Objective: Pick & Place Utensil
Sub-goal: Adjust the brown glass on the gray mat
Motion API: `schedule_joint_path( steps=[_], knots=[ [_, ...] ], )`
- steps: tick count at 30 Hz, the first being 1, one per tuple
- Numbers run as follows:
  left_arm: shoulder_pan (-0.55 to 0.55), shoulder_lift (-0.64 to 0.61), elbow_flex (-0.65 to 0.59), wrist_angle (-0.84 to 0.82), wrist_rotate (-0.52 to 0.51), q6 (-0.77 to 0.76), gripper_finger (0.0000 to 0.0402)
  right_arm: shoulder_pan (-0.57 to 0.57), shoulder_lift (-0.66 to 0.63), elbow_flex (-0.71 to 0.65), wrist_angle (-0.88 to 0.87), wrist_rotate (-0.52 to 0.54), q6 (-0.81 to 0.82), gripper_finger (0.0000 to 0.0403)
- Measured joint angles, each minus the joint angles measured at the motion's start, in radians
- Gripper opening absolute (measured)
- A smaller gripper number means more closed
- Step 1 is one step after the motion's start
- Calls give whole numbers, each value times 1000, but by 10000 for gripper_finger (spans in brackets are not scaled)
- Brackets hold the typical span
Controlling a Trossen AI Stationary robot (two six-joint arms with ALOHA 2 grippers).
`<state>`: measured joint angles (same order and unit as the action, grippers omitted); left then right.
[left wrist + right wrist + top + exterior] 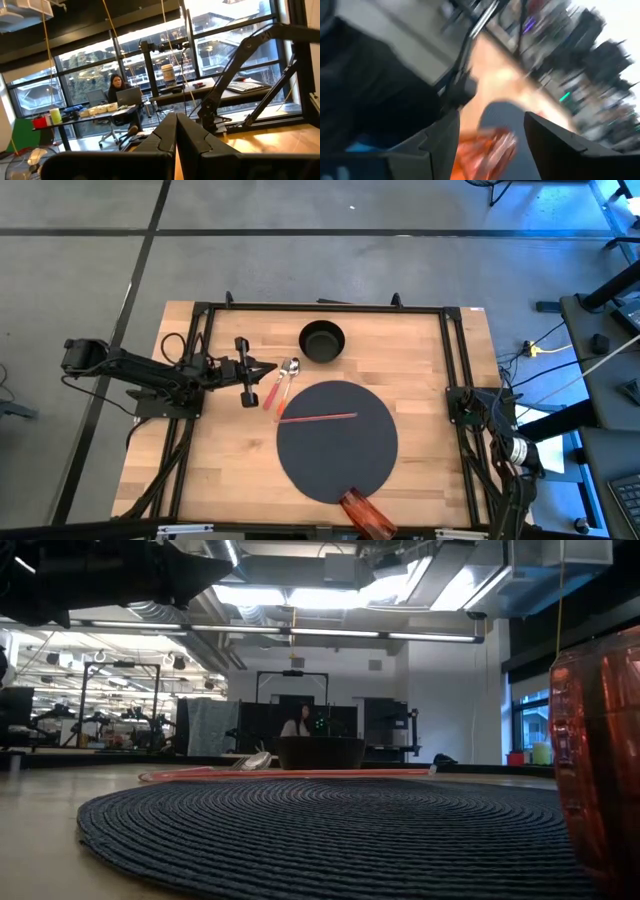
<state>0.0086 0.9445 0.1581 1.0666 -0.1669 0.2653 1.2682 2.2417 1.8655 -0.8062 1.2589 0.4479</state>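
Observation:
Two utensils, one with a red handle, lie on the bare wood left of a round dark placemat. A thin red stick lies across the mat's far part. A translucent orange-red cup stands at the mat's near edge, large at the right of the low view. My left gripper is shut just left of the utensils, raised and touching nothing. My right gripper is outside the high view; its wrist view shows it open, the cup blurred beyond the gap.
A black bowl stands on the wood behind the mat, seen also in the low view. Black frame rails run along the table's left, right and far sides. A person sits at a desk in the room beyond.

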Motion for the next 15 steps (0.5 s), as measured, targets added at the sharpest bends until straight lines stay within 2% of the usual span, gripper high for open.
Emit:
schedule_joint_path(
  steps=[4, 7, 10, 15],
  knots=[
    [0, 0, 0, -10, -1, 1, 3, -67, -3, 165, -444, -303, 381, 220],
    [0, 0, 0, -10, -14, 1, 3, -138, -3, 192, -507, -461, 422, 220],
    [0, 0, 0, -10, -41, 2, 3, -172, -3, 198, -514, -508, 401, 220],
    [0, 0, 0, -23, -51, 1, 3, -137, -3, 247, -562, -513, 451, 220]
  ],
)
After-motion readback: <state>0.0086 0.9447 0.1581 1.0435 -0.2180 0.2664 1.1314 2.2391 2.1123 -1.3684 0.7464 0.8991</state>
